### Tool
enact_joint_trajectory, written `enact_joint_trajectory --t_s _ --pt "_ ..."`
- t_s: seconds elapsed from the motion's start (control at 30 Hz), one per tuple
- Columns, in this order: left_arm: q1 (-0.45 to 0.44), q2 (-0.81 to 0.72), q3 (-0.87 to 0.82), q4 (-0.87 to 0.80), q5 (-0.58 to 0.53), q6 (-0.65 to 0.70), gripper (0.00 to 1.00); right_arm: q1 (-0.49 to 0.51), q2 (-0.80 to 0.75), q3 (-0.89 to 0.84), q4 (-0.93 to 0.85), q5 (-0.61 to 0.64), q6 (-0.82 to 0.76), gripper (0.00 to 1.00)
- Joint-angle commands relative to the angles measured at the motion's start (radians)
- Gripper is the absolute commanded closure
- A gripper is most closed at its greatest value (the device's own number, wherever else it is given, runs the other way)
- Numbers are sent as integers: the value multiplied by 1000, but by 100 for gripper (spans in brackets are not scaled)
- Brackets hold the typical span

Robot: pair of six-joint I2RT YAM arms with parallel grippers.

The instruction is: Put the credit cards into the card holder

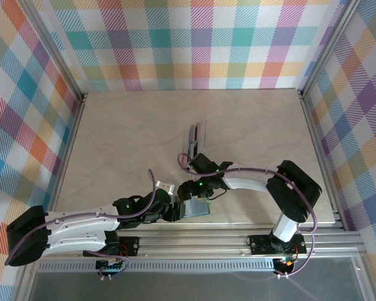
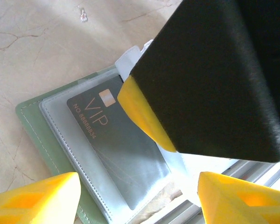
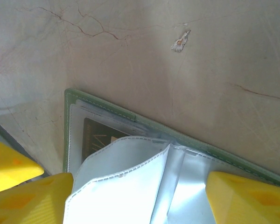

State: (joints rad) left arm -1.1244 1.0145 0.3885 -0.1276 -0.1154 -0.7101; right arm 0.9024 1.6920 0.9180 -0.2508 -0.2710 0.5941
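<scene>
The grey-green card holder (image 1: pixel 199 208) lies open near the table's front edge. Its clear plastic sleeves (image 3: pixel 130 182) are fanned upward. A dark grey card marked VIP (image 2: pixel 116 149) sits inside one sleeve and shows as a dark patch (image 3: pixel 95 135) in the right wrist view. My left gripper (image 2: pixel 140 205) is open, its yellow fingertips (image 2: pixel 37 200) straddling the holder's near end. My right gripper (image 3: pixel 140 205) is open too, with the raised sleeves between its fingers. One of its yellow fingers (image 2: pixel 140 114) rests on the sleeve over the card. More credit cards (image 1: pixel 196 135) lie farther back.
The other cards rest in a clear tray (image 1: pixel 189 150) at mid-table, just behind the right wrist. An aluminium rail (image 1: pixel 238 238) runs along the front edge right beside the holder. Plaid walls enclose the table on three sides.
</scene>
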Motion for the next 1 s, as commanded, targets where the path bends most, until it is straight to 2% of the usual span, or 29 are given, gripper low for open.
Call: enact_joint_trajectory --t_s 0.0,0.33,0.73,0.97 --pt "-13 24 5 22 6 9 32 -5 29 -1 -7 11 9 25" --pt "-12 70 12 47 -2 4 32 -7 30 1 -10 6 9 25" --pt "-35 187 64 -32 -120 -15 33 -8 12 15 -23 4 2 25" --pt "-48 182 62 -82 -173 -42 35 -13 -24 25 -50 23 -4 24"
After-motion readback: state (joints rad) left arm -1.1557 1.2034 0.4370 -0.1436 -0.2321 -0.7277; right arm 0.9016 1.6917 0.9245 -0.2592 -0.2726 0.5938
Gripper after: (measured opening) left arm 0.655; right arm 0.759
